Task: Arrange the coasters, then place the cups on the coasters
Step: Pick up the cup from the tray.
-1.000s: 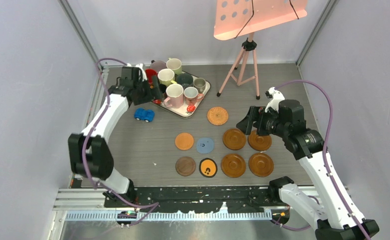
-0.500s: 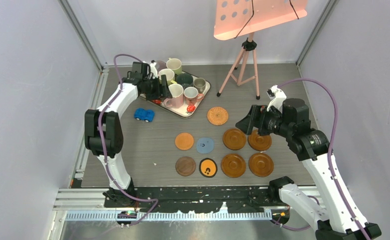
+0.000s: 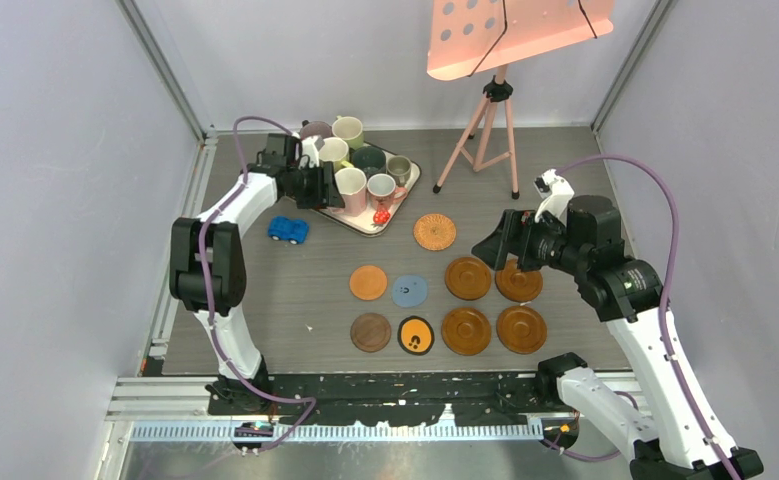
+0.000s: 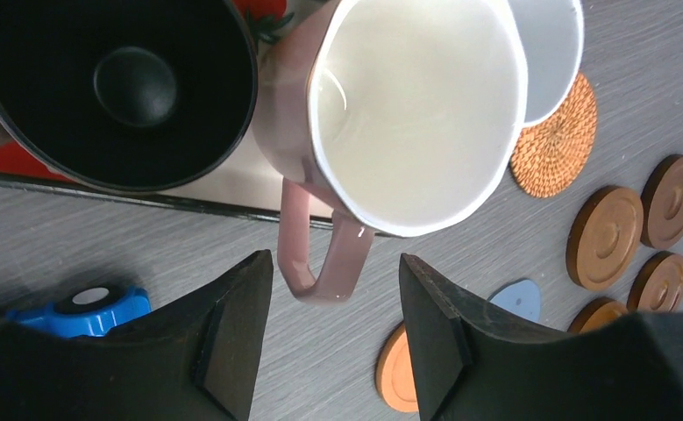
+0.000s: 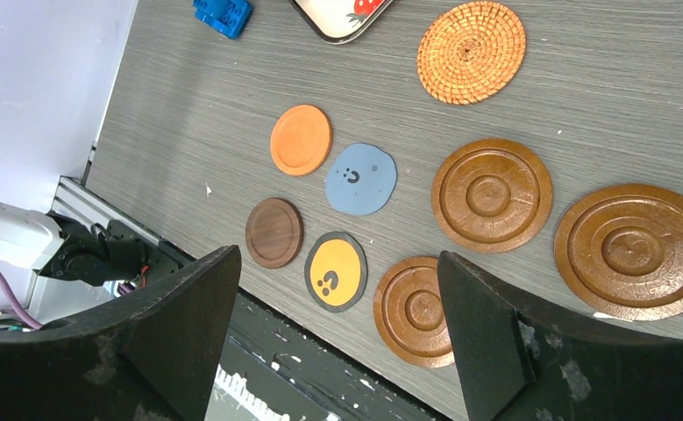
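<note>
Left gripper advanced, jaws narrower, not yet touching, astride handle of pale pink ceramic mug, right gripper unchanged, spread wide.

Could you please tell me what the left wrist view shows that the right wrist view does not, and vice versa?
Only the left wrist view shows cups: the pink mug, its handle between the open jaws of the left gripper, and the black mug beside it. Only the right wrist view shows the dark wood coaster and the black coaster with the orange centre. Both show the woven coaster, the plain orange coaster, the blue coaster, glossy brown coasters, the blue toy car and the tray.
</note>
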